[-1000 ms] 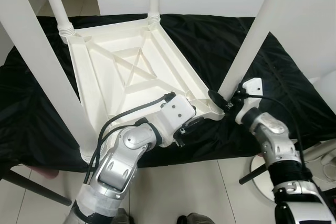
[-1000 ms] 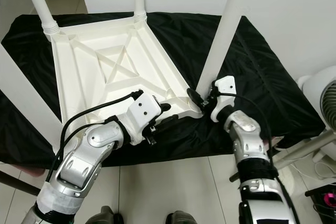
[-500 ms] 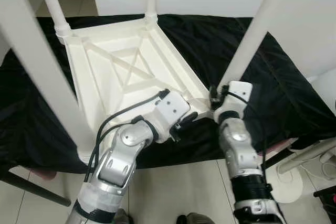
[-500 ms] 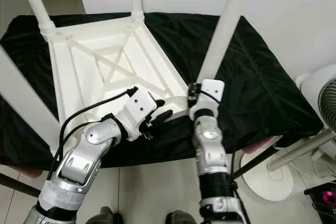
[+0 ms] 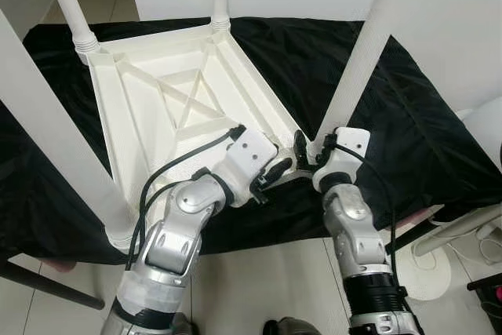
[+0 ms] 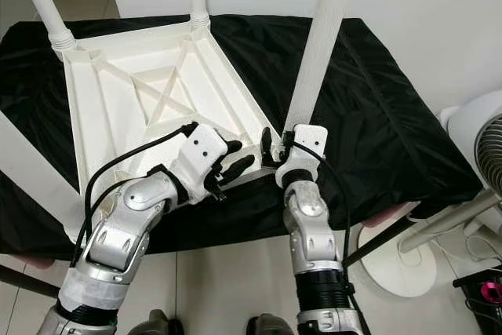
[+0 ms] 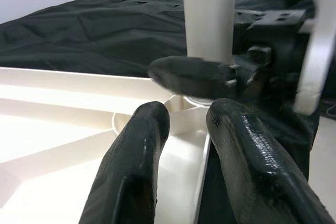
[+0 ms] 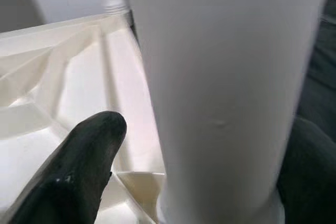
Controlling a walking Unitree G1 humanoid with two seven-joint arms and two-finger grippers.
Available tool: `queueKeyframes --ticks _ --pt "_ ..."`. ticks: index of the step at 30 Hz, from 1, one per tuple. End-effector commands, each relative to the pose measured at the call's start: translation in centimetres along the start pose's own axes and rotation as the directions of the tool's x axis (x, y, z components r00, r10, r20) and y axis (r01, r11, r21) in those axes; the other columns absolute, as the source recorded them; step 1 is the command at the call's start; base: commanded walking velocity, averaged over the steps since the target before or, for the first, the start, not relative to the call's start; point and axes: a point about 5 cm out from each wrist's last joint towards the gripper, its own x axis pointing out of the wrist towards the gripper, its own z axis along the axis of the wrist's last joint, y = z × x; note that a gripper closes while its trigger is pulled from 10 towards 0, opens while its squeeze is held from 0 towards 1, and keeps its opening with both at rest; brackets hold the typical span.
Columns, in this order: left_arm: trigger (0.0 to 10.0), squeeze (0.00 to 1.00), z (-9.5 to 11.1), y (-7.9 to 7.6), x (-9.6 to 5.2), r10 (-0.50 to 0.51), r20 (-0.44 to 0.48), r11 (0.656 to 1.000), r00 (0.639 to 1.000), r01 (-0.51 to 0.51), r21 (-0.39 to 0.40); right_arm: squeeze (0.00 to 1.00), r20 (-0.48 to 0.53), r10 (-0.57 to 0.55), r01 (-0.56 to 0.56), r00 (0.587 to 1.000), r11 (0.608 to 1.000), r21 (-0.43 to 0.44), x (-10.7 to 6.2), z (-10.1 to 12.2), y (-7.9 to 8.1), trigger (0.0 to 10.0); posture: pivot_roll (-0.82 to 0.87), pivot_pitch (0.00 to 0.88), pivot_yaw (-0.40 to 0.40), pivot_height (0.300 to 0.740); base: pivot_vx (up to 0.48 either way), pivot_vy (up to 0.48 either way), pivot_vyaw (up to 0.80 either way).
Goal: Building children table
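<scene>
Right gripper [image 5: 307,153], fingers spread around the base of the near-right leg [image 5: 357,68] without visibly clamping it; left gripper [image 5: 276,175], fingers slightly apart and holding nothing, resting at the tabletop [image 5: 157,107] corner. Likely risks: leg tilting or popping from its socket under sideways push; tabletop sliding on the black cloth [image 5: 408,131]. Leg at 12 o'clock of right gripper, touching; upturned tabletop spreading toward 10 o'clock.

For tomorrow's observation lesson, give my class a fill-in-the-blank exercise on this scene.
1. The upturned white plastic children's table lies on a ___ cloth.
2. The table has ___ legs pointing up.
3. The right pincer straddles the near right white round leg at its ___.

Missing: black; four; base
</scene>
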Motion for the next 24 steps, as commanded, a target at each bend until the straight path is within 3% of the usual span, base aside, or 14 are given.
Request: queueKeyframes --ticks 1,4,6,9,14,19,20,21,22,23,24 --pt "10.0 0.00 -0.2 0.8 -0.1 0.168 -0.001 0.986 0.986 -0.168 -0.006 0.00 0.000 0.075 -0.075 0.997 0.997 -0.005 -0.4 0.1 -0.3 10.0 -0.09 0.057 -0.003 0.740 0.000 0.000 0.00" --pt "10.0 0.00 -0.3 0.8 -0.1 0.160 -0.003 0.987 0.987 -0.160 0.002 0.00 -0.010 0.195 -0.195 0.981 0.980 -0.046 -0.8 0.3 -1.4 10.0 -0.09 0.057 -0.002 0.740 0.000 0.000 0.00" --pt "10.0 0.00 -0.3 0.8 -0.1 0.160 -0.003 0.987 0.987 -0.160 0.002 0.00 -0.010 0.195 -0.195 0.981 0.980 -0.046 -0.8 0.3 -1.4 10.0 -0.09 0.057 -0.002 0.740 0.000 0.000 0.00" --pt "10.0 0.00 -0.3 0.7 0.0 0.147 -0.001 0.989 0.989 -0.147 0.011 0.00 -0.045 0.331 -0.334 0.943 0.935 -0.119 -0.4 0.9 -3.4 10.0 -0.09 0.051 -0.002 0.740 0.000 0.000 0.00" --pt "10.0 0.00 -0.1 0.6 0.2 0.144 0.008 0.990 0.989 -0.144 0.004 0.00 -0.104 0.419 -0.431 0.902 0.889 -0.154 0.5 0.8 -4.2 10.0 -0.09 0.044 -0.005 0.740 0.000 0.000 0.00" --pt "10.0 0.00 0.0 0.5 0.4 0.138 0.012 0.990 0.990 -0.138 -0.002 0.00 -0.147 0.438 -0.459 0.887 0.872 -0.171 1.3 0.3 -4.9 10.0 -0.09 0.040 -0.009 0.740 0.000 0.000 0.00" --pt "10.0 0.00 0.0 0.4 0.4 0.130 0.010 0.991 0.991 -0.130 -0.015 0.00 -0.161 0.451 -0.475 0.878 0.865 -0.164 1.5 0.2 -4.9 7.9 -0.09 0.036 -0.012 0.740 0.000 0.000 0.00" --pt "10.0 0.00 0.0 0.4 0.4 0.130 0.010 0.991 0.991 -0.130 -0.015 0.00 -0.161 0.451 -0.475 0.878 0.865 -0.164 1.5 0.2 -4.9 7.9 -0.09 0.036 -0.012 0.740 0.000 0.000 0.00" --pt "10.0 0.00 -0.1 0.1 0.5 0.111 0.004 0.993 0.994 -0.111 -0.035 0.00 -0.180 0.468 -0.496 0.865 0.853 -0.162 1.7 -0.1 -4.9 4.4 -0.09 0.035 -0.013 0.740 0.000 0.000 0.00" --pt "10.0 0.00 -0.2 -0.4 0.6 0.089 -0.005 0.995 0.996 -0.089 -0.051 0.00 -0.195 0.477 -0.508 0.857 0.845 -0.165 1.8 -0.5 -4.8 0.0 -0.09 0.032 -0.016 0.740 0.000 0.000 0.00" --pt "10.0 0.00 -0.2 -0.8 0.6 0.074 -0.010 0.995 0.997 -0.075 -0.064 0.00 -0.207 0.485 -0.519 0.850 0.838 -0.166 1.9 -0.7 -4.7 0.0 -0.08 0.030 -0.019 0.740 0.000 0.000 0.00"
